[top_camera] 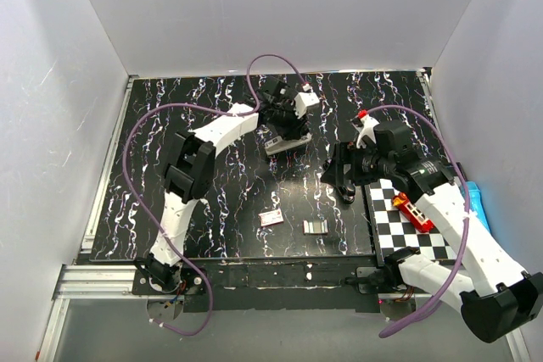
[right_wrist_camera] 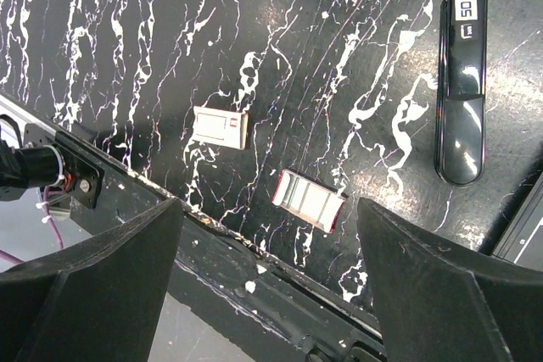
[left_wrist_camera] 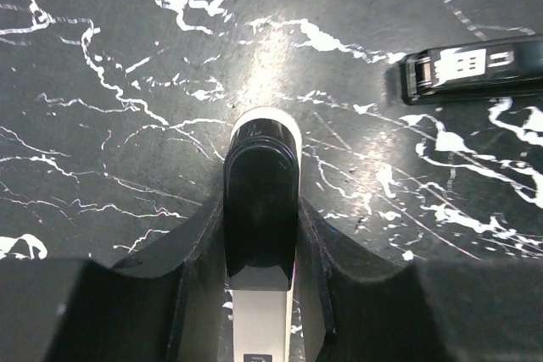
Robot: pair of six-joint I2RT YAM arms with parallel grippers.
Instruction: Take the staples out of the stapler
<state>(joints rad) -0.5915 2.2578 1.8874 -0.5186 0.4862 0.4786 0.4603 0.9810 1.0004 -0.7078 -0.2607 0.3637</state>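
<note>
Left gripper (left_wrist_camera: 260, 239): clamped on the stapler (left_wrist_camera: 260, 175), one black finger (left_wrist_camera: 182, 281) pressed against each long side.
Stapler, relative to the left gripper: right between the jaws and in line with them. Its rounded dark end with a pale rim pokes out just past the fingertips. A light strip of its body runs back between the fingers towards the wrist.
Stapler, height: it is over the marbled black table top (left_wrist_camera: 127, 82). I cannot tell whether it rests there or is lifted.
Right gripper (right_wrist_camera: 267, 209): jaws wide apart, with nothing between them.
Stapler, relative to the right gripper: well apart. In the overhead view it lies to this gripper's left and farther from the arm bases, and the right wrist camera does not catch it.
Slim black tool (right_wrist_camera: 462, 82): flat on the table, ahead of the right gripper and off to its right finger's side.
Small box (right_wrist_camera: 310, 199): just ahead of the right gripper's open jaws, lying tilted.
Second box (right_wrist_camera: 221, 127): a little farther ahead, towards the left finger's side, apart from the first.
Checkerboard (top_camera: 386, 201): beneath and behind the right gripper, with a red thing (top_camera: 413, 212) lying on it.
</note>
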